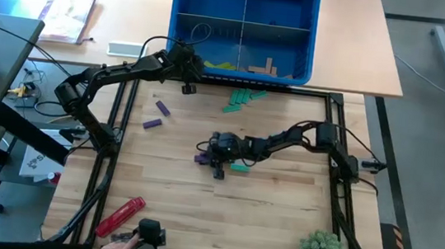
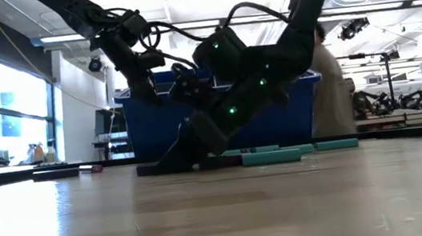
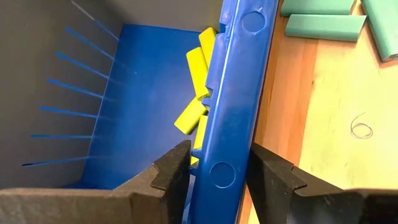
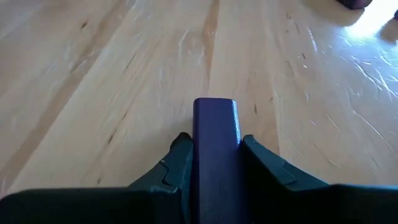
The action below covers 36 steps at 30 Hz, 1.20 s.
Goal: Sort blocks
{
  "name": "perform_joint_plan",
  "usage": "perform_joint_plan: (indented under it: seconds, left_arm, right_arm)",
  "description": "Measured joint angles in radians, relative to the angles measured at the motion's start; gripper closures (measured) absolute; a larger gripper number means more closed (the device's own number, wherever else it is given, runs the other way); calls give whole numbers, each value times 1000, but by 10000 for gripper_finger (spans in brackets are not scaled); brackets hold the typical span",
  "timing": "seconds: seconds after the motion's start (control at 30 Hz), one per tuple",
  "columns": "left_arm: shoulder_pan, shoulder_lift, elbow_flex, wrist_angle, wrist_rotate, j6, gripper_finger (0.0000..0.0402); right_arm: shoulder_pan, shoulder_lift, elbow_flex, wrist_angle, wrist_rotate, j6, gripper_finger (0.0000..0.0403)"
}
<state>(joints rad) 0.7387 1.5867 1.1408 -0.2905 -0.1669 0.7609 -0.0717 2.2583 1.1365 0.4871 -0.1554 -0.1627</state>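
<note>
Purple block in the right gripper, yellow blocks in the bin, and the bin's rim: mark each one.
Purple block [image 4: 215,155]: right wrist view, top face between the fingers.
Yellow blocks [image 3: 198,68]: left wrist view, one upper block's face.
Bin rim [image 3: 239,93]: left wrist view, rim's flat top.

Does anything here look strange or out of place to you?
One thing: the left pincer straddles the blue bin's wall rather than any block, with yellow blocks just inside. Meanwhile the right pincer clamps a purple block normally at mid-table.
</note>
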Motion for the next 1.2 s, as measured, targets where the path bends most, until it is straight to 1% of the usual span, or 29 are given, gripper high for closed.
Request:
perform_joint_plan:
  seconds: [0.1,0.2,0.33,0.47,0.57,0.63,0.73,0.87,1.0,1.1,1.2]
  left_arm:
    - [0,0,0,0,0,1,277]
    - [0,0,0,-1,0,1,277]
    - [0,0,0,3,0,1,277]
    - [0,0,0,3,0,0,277]
    - [0,0,0,3,0,0,277]
    - [0,0,0,5,-1,0,277]
    - [-1,0,0,5,0,-4,277]
    - [-2,0,0,5,-1,-9,277]
    - [-2,0,0,4,1,-71,277]
    - [-2,0,0,3,3,-119,277]
    - [-2,0,0,2,3,-129,277]
  right_arm:
    - [-16,-40,-4,-18,-42,-24,316]
    - [-31,-127,-14,-101,-36,-63,316]
    - [-70,-319,-9,-224,29,-160,316]
    - [-142,-515,-11,-383,94,-231,316]
    - [-212,-662,-9,-376,134,-257,316]
    - [-274,-738,-4,-353,166,-279,316]
    - [-393,-800,-7,-318,174,-298,316]
    - [-573,-814,20,-197,166,-301,316]
    - [-719,-732,89,-83,162,-285,316]
    - [-800,-630,210,-48,157,-283,316]
    - [-864,-495,372,-87,156,-252,316]
